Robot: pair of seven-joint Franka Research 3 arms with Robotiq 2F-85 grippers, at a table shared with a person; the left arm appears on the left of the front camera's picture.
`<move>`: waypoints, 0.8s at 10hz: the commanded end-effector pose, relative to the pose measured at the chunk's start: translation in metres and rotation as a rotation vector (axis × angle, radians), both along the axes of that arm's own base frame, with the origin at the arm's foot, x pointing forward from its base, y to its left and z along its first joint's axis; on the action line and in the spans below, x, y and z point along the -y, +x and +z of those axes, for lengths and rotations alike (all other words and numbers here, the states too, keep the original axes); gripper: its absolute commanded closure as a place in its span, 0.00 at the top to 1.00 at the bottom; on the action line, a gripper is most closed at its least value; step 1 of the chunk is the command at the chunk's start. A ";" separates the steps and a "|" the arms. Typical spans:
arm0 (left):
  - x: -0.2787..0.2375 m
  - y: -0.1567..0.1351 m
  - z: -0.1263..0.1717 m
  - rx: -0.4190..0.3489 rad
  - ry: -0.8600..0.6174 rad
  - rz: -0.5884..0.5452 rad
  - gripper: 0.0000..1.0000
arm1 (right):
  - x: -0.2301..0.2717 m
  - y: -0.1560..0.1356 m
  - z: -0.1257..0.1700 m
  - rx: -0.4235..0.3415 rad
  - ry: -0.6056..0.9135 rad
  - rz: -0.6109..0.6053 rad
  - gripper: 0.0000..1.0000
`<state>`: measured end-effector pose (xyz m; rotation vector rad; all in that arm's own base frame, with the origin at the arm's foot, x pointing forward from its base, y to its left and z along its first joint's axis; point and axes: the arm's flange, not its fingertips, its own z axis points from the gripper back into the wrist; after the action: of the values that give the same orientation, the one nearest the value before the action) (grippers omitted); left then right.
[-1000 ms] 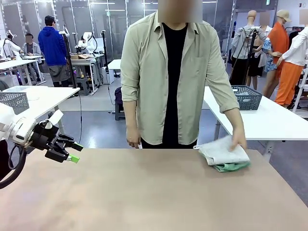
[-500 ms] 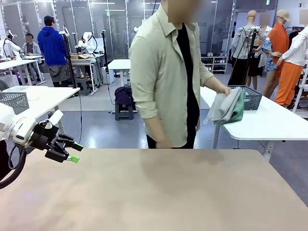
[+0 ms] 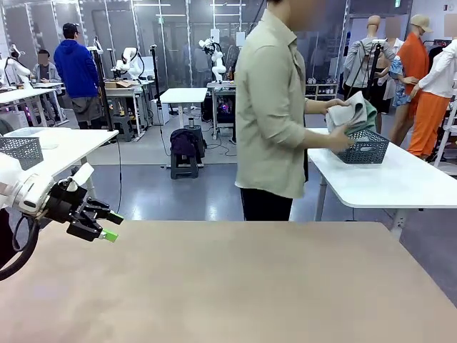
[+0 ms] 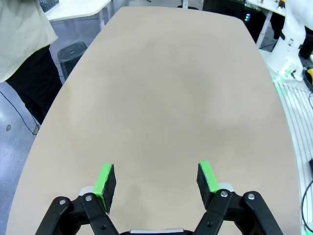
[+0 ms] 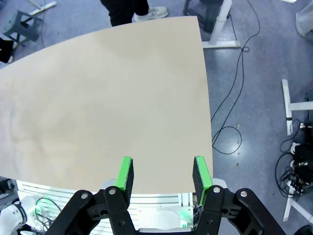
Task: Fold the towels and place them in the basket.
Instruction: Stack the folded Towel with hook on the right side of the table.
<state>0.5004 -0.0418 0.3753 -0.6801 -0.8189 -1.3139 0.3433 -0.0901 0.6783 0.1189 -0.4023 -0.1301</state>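
Observation:
A person stands turned away from my tan table, holding the folded towels, one cream-white and one mint green, in both hands. The stack sits just above the dark wire-mesh basket on the white table behind, at the right. My left gripper hovers open over the tan table's left edge, far from the towels. In the left wrist view that gripper has nothing between its green pads. My right gripper is open too, high above the table's corner.
The white table with the basket stands beyond the tan table's far right corner. Another white table at the left carries a second mesh basket. Floor cables lie beside the tan table.
The person lifted the folded towels off the tan table's far right, turned away and carried them to the basket on the white table. Neither arm has moved.

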 end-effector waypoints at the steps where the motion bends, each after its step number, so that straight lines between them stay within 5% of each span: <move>1: 0.000 0.000 0.000 0.002 0.005 -0.006 0.85 | 0.001 0.001 0.001 0.007 -0.012 -0.002 0.62; 8: 0.000 0.000 0.000 0.002 0.005 -0.006 0.85 | 0.001 0.001 0.001 0.007 -0.012 -0.002 0.62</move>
<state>0.5004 -0.0418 0.3753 -0.6801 -0.8189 -1.3139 0.3434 -0.0900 0.6784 0.1186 -0.4023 -0.1298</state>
